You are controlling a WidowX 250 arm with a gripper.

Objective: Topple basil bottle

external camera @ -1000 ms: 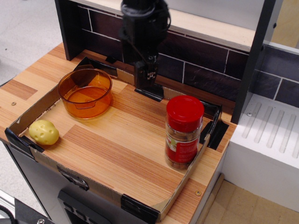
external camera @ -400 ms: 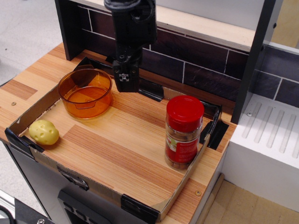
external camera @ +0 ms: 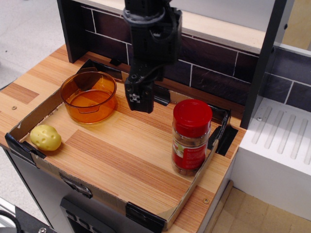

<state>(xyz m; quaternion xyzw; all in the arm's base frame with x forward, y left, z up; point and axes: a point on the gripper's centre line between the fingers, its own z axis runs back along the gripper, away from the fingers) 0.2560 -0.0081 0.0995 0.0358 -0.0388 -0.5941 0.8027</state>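
Note:
The basil bottle (external camera: 191,137) stands upright at the right side of the wooden tray (external camera: 121,155). It is a clear jar with a wide red lid, a red label and brownish contents. My black gripper (external camera: 139,99) hangs above the tray's back middle, to the left of the bottle and apart from it. Its fingers look closed together and hold nothing.
An orange transparent bowl (external camera: 89,96) sits at the tray's back left, close to the gripper's left. A small yellow potato toy (external camera: 45,137) lies at the front left corner. A dark brick wall and shelf stand behind; a white rack (external camera: 279,145) is to the right.
The gripper swung left toward the bowl, then came forward, higher and slightly right, nearer the bottle. The bottle, bowl and toy have not moved.

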